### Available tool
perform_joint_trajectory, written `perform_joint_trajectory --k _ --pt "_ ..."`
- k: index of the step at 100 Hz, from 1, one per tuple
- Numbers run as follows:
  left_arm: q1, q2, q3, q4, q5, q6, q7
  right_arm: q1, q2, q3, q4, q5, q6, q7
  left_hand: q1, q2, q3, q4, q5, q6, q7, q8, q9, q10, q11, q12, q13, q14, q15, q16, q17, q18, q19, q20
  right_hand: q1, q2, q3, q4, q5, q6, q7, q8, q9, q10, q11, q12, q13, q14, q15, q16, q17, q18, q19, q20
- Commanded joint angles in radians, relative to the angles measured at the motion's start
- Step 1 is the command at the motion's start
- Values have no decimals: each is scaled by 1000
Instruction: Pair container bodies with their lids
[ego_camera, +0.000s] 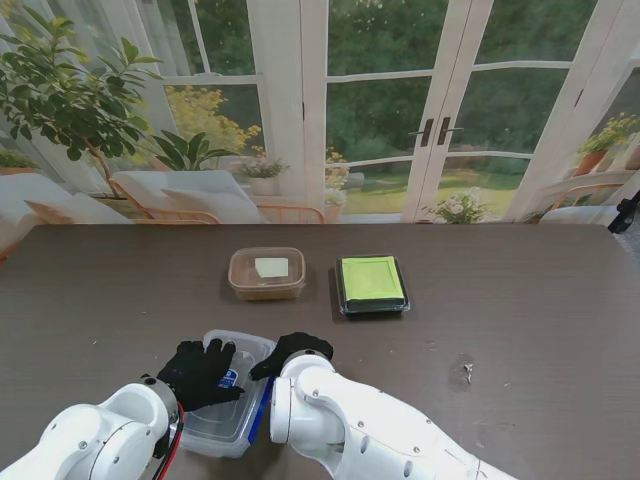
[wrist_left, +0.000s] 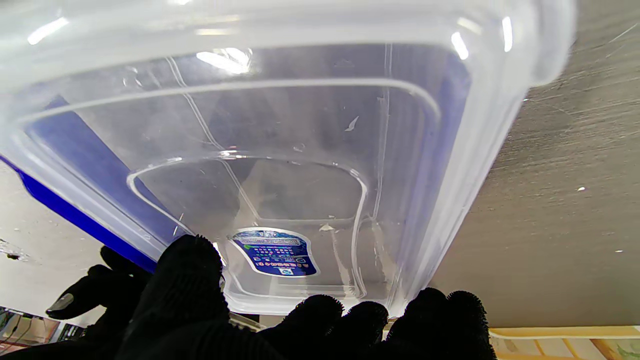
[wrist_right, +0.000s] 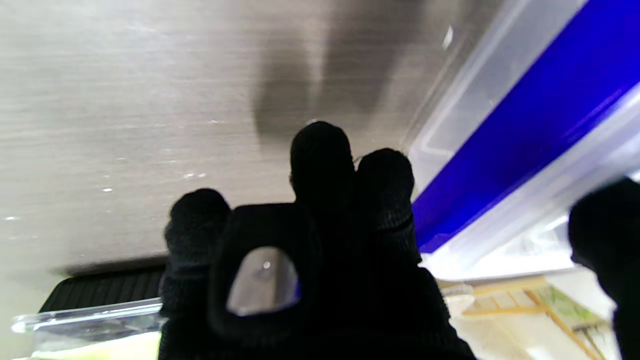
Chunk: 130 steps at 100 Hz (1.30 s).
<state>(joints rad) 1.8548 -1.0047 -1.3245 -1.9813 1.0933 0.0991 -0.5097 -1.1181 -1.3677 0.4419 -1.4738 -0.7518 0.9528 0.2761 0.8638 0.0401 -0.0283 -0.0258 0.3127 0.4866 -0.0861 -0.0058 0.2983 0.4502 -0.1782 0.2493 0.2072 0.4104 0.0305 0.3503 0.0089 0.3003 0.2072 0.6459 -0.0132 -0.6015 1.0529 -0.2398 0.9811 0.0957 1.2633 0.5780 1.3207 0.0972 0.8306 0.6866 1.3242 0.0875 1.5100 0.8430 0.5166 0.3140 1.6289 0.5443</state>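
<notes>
Stand view first: the long dark wood-grain table (ego_camera: 520, 330) carries everything, and nearest to me on it lies the clear rectangular plastic container with a blue-edged lid (ego_camera: 228, 400), its long axis running from me away toward the windows. Both hands sit at its far end. The black-gloved left hand (ego_camera: 200, 372) lies flat on top of it, fingers spread over the clear plastic and pointing away from me; whether it grips or merely presses I cannot tell. The black-gloved right hand (ego_camera: 292, 352) rests against the container's right edge, fingers curled along the blue rim (wrist_right: 525, 145), and its hold is equally unclear. So the container lies directly under the left hand and just to the left of the right one, with both arms equally near. Farther from me, well apart from the hands, stand the brown translucent tub with a pale label (ego_camera: 267, 273) and, to its right, the black tray with a lime-green square top (ego_camera: 372, 284), side by side.
</notes>
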Motion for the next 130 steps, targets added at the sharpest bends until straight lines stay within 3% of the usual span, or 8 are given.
perform_joint_trajectory --k 1,21,41,47,52,70,82,130 --pt "47 3 19 76 -2 6 -61 -6 13 -26 15 27 60 41 45 -88 17 24 33 -33 71 24 154 -97 242 74 11 -63 57 12 -11 -54 -29 -7 141 13 -5 133 10 13 -35 17 112 -10 -7 -8 -6 -147 -8 -14 592 30 -8 -18" --pt "47 3 20 76 -7 7 -61 -17 -1 -13 27 -6 61 83 43 -87 17 23 33 -32 71 24 153 -96 242 73 9 -62 56 11 -14 -55 -31 -8 162 6 -43 140 33 21 -26 17 131 -7 -11 -7 -6 -142 -9 -16 593 32 -2 -17" --pt "48 3 18 72 -11 13 -70 -108 -61 88 37 -106 61 72 38 -85 16 23 31 -32 71 24 151 -98 241 72 4 -64 53 10 -20 -56 -34 -9 272 -224 160 110 -51 62 33 50 127 -23 15 -22 -5 -168 -26 -20 592 12 -12 -14" --pt "48 4 19 71 -13 15 -73 -126 -75 109 36 -129 61 71 38 -84 16 23 30 -32 70 24 151 -98 241 72 4 -65 53 9 -22 -57 -34 -10 322 -304 207 38 -104 70 82 -59 117 -31 21 -28 -4 -172 -33 -21 591 11 -17 -9" --pt "47 4 19 71 -15 17 -74 -136 -83 122 34 -145 61 74 37 -82 16 23 29 -32 70 24 150 -99 241 72 2 -65 52 9 -22 -57 -34 -10 338 -331 218 27 -131 75 92 -75 111 -38 25 -29 -4 -176 -36 -22 590 10 -19 -9" --pt "46 4 20 72 -21 21 -74 -163 -102 150 26 -156 61 78 33 -79 15 22 28 -32 70 23 148 -98 241 71 -1 -65 51 8 -26 -59 -36 -10 367 -336 254 -27 -130 70 146 -150 122 -31 45 -49 -5 -159 -30 -16 589 24 -23 5" --pt "45 4 21 73 -24 21 -74 -184 -120 168 31 -168 61 65 32 -79 15 22 27 -32 70 23 148 -98 241 71 -3 -66 50 7 -28 -60 -36 -11 443 -413 308 -68 -168 36 193 -178 119 -31 42 -52 -4 -176 -33 -16 590 12 -24 13" --pt "52 4 17 68 -31 30 -75 -223 -147 183 47 -55 61 -120 28 -74 14 22 27 -31 70 23 145 -97 240 70 -8 -67 48 6 -35 -60 -38 -11 576 -456 411 -73 -233 -30 143 -177 134 -59 89 -51 -2 -237 22 22 603 -40 19 50"
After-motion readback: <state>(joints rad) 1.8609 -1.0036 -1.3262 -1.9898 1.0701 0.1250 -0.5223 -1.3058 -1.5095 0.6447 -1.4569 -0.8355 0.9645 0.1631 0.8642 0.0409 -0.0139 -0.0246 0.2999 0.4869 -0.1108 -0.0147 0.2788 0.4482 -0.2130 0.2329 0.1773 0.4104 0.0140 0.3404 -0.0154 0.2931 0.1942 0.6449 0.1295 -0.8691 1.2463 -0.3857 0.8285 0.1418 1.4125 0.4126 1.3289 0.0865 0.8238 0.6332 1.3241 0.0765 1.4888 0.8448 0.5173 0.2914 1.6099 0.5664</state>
